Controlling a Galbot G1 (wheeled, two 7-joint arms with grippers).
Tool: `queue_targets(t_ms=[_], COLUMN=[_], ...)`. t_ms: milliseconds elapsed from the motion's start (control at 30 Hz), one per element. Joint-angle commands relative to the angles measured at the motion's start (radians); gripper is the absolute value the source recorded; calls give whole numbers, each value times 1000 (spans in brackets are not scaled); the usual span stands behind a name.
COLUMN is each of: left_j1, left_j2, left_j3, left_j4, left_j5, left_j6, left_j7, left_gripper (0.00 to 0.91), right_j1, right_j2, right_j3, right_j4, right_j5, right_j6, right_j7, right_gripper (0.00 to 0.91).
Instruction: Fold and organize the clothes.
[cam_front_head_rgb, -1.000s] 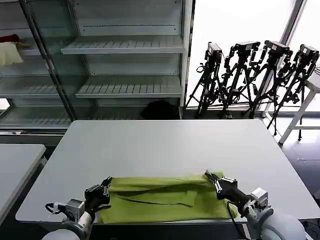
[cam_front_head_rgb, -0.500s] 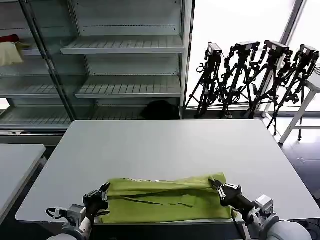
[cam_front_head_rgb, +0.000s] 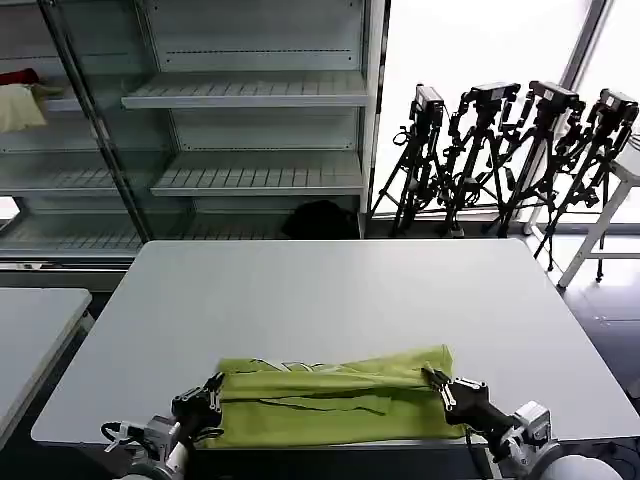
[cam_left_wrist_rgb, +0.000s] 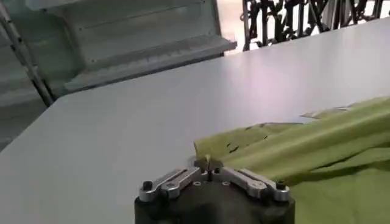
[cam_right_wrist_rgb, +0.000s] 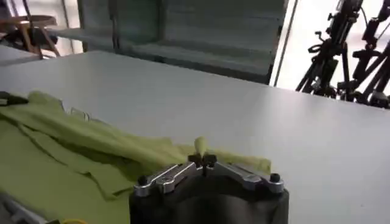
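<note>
Both grippers, left (cam_front_head_rgb: 213, 391) and right (cam_front_head_rgb: 436, 381), pinch T-shirt (cam_front_head_rgb: 330, 400) ends low.

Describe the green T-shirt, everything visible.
The T-shirt is lime green, thin and soft-looking, folded into a long wrinkled band lying flat along the near edge of the white table. Layers overlap, with a loose flap on top. The left gripper is shut on its left end, the right gripper shut on its right end.

Bare table (cam_front_head_rgb: 340, 290) beyond the T-shirt (cam_front_head_rgb: 330, 405) leaves open passage.
</note>
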Motion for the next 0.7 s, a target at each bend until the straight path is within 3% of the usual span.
queue_targets(t_ms=[33,67,100,133,167,433,567,700], left_j1=[3,4,3,3,3,21,60,123], left_j2=[-2,-2,-4,-6,-8,-3,8,11], left_j3=[7,9,11,12,13,4,-35,-105], left_j4=[5,5,6,6,5,-38,-104,-192], left_j5=[16,18,21,26,31,120,182,183], left_j6=[-2,-2,-2,-1,0,-17,-29,-29], left_j7=[0,0,-1,-3,-5,-4,-6,-12], left_gripper=[10,20,151,383,907,907,907,907], right_j1=[-28,-30,-34,-34,-32,9,15,1], right_j2=[9,11,20,26,31,119,142,148], right_j3=[2,1,-13,-22,-30,-136,-133,-89], right_j4=[0,-2,-6,-10,-12,-17,18,52], right_j5=[-1,-1,-4,-3,-3,-40,-101,-162], right_j6=[-14,-15,-13,-13,-11,39,76,137], right_j7=[51,57,93,125,144,437,498,506], right_gripper=[907,907,907,907,907,907,907,907])
